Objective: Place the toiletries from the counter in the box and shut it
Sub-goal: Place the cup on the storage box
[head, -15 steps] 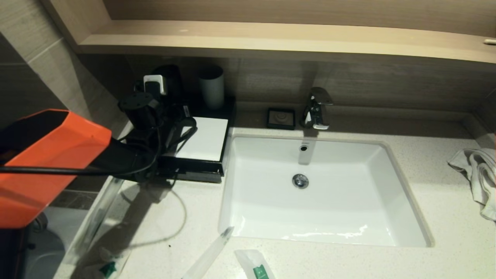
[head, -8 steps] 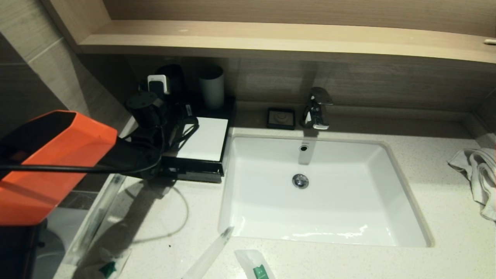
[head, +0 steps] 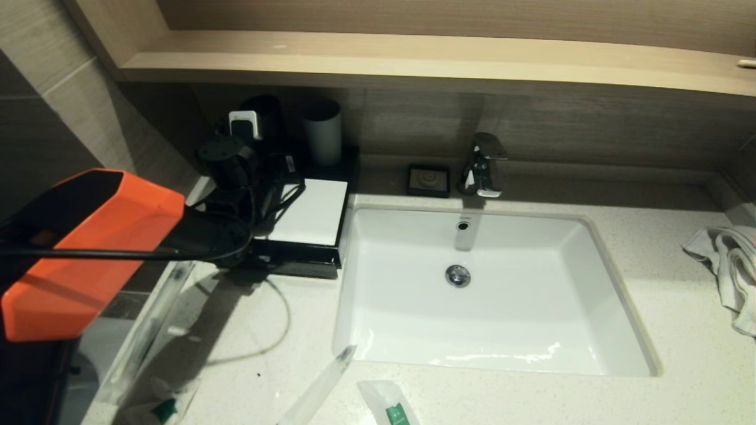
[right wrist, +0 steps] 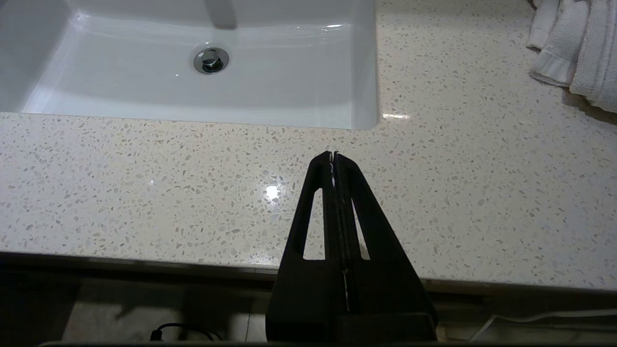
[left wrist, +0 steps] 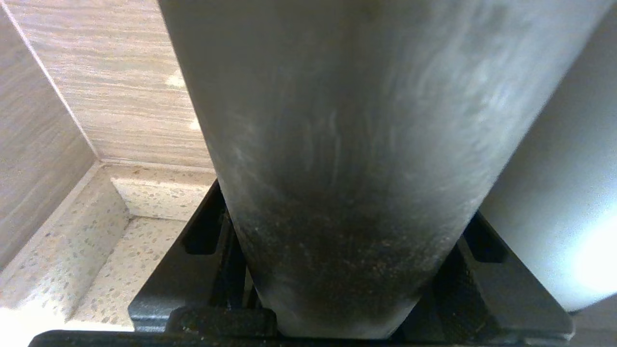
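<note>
A black box with a white top [head: 310, 215] stands on a black tray [head: 307, 268] at the back left of the counter, left of the sink. Sachets of toiletries lie at the counter's front edge: a long clear one [head: 319, 389], one with a green label [head: 393, 407] and another [head: 165, 407]. My left gripper [head: 251, 162] reaches over the tray's back left. In the left wrist view my left gripper [left wrist: 337, 231] is closed on a dark cup [left wrist: 337, 120]. My right gripper [right wrist: 333, 154] is shut and empty above the counter's front edge.
A grey cup [head: 323, 133] stands beside the dark cup, and also shows in the left wrist view [left wrist: 569, 193]. The white sink [head: 490, 295] fills the middle, with a tap [head: 483, 165] and a black soap dish [head: 428, 180] behind. A towel [head: 729, 265] lies at the right.
My left arm has moved forward and a little right, carrying the dark cup along in the gripper. The sachets and box have not moved.
</note>
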Motion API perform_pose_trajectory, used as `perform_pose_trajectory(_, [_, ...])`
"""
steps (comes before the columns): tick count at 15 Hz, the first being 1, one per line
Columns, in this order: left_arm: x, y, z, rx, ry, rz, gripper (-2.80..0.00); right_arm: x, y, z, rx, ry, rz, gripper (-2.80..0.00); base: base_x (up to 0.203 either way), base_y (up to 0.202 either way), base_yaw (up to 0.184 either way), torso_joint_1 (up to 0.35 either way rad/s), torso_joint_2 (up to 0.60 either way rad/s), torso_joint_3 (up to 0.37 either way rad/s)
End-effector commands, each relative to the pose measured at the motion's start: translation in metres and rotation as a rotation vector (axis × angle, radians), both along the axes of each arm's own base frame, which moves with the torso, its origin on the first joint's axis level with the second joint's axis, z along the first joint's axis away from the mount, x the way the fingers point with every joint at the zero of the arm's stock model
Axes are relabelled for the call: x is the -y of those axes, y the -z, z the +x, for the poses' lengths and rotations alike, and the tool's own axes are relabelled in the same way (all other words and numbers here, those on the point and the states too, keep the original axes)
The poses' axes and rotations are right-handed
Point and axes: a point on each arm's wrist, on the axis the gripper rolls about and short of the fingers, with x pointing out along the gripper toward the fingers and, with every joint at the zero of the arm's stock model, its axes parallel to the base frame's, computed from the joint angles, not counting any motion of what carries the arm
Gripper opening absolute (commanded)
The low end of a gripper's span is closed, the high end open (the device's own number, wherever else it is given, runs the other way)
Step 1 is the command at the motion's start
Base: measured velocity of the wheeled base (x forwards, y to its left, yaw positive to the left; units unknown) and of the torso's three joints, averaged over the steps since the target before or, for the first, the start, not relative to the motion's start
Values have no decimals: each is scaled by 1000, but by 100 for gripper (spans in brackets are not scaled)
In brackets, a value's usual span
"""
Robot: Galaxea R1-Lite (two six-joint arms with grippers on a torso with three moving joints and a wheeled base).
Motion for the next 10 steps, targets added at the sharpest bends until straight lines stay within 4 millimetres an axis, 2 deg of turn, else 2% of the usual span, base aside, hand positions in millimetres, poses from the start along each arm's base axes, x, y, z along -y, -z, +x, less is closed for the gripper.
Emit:
perform_pose_trajectory(1, [0, 1, 3, 9, -2, -3, -280, 0, 0, 0, 0, 0, -1, -280, 0, 0, 0, 0, 0, 0])
perform_pose_trajectory(10, [0, 5, 6, -7, -6, 2, -280, 0, 0, 0, 0, 0, -1, -280, 0, 0, 0, 0, 0, 0])
